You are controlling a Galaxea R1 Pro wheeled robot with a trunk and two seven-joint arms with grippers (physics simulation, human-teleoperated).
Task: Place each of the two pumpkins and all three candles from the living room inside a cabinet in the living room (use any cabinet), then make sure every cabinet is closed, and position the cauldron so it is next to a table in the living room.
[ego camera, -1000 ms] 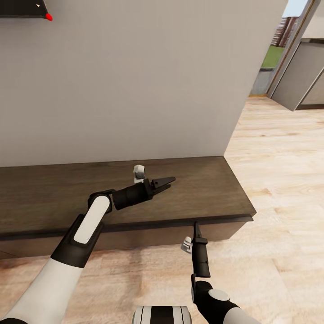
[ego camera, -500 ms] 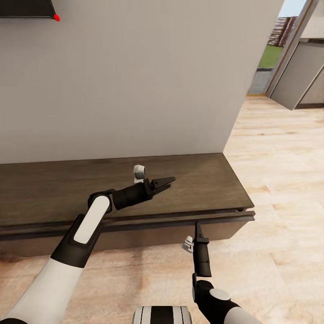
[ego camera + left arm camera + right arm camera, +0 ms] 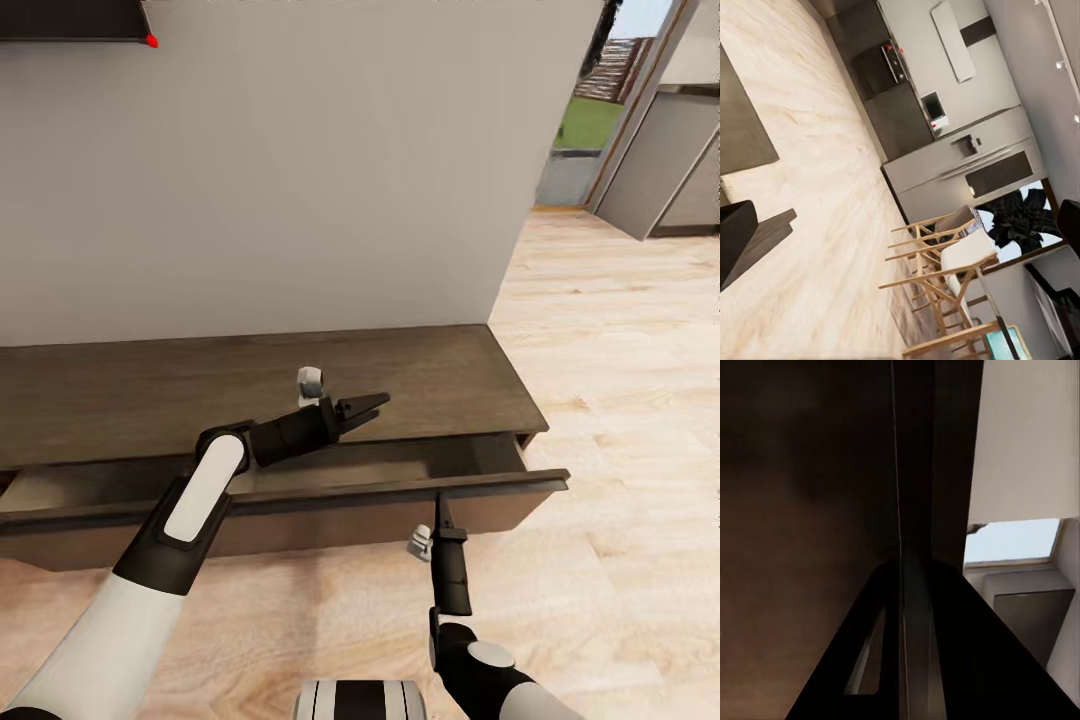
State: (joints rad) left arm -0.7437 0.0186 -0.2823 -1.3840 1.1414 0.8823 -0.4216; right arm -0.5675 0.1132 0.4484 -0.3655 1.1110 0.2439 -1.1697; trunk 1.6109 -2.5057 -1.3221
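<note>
The long, low dark-brown cabinet (image 3: 150, 390) stands against the white wall. Its top drawer (image 3: 400, 460) is pulled partly out and shows a paler, empty inside. My right gripper (image 3: 438, 500) points up at the drawer front (image 3: 300, 520), its fingers pressed together on the front's top edge. In the right wrist view the fingers (image 3: 945, 660) meet against the dark wood (image 3: 795, 510). My left gripper (image 3: 378, 406) hovers above the cabinet top near its right half, with its fingers wide apart and nothing between them.
Light wooden floor (image 3: 620, 400) stretches to the right of the cabinet's end. Beyond it are a glass door (image 3: 575, 150) and grey cupboards (image 3: 680, 170). A dark wall-mounted object (image 3: 80, 20) hangs at the upper left. The left wrist view shows wooden chairs (image 3: 945, 255) and kitchen units (image 3: 945, 165).
The drawer has slid out from almost closed to partly open, with my right gripper at its front edge. The whole view has shifted as the camera moved. The left arm keeps its pose.
</note>
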